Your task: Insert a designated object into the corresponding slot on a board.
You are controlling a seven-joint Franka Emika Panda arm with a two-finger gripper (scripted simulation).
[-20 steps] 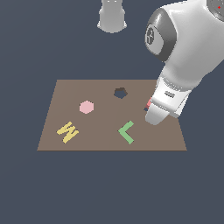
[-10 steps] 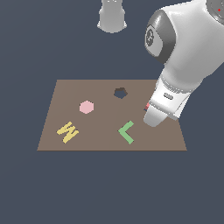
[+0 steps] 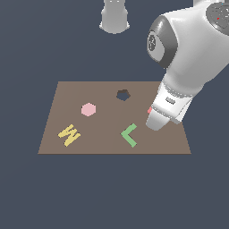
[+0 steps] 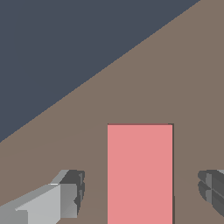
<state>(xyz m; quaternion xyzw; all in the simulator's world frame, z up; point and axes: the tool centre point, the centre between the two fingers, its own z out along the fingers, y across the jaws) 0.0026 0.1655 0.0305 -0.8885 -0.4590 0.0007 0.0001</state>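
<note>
The salmon-red rectangular block [image 4: 140,175] sits in its slot in the brown board [image 4: 175,78]. A thin dark line runs along two of its edges. My gripper [image 4: 140,192] is open, with one finger [image 4: 70,194] on each side of the block and a gap to each. In the exterior view only a sliver of the block [image 3: 150,109] shows beside my gripper [image 3: 154,125], near the edge of the board [image 3: 98,138] at the exterior view's right. The rectangular slot is filled by the block; its rim shows as the thin dark line in the wrist view.
On the board are a pink hexagon [image 3: 88,109], a yellow W-shaped piece [image 3: 69,134], a green L-shaped piece [image 3: 129,134] close to my gripper, and a small dark polygonal hole [image 3: 123,95]. The arm's base [image 3: 115,15] stands beyond the board.
My hand has come down slightly and shifted a little toward the exterior view's left over the red block. The pieces on the board have not moved.
</note>
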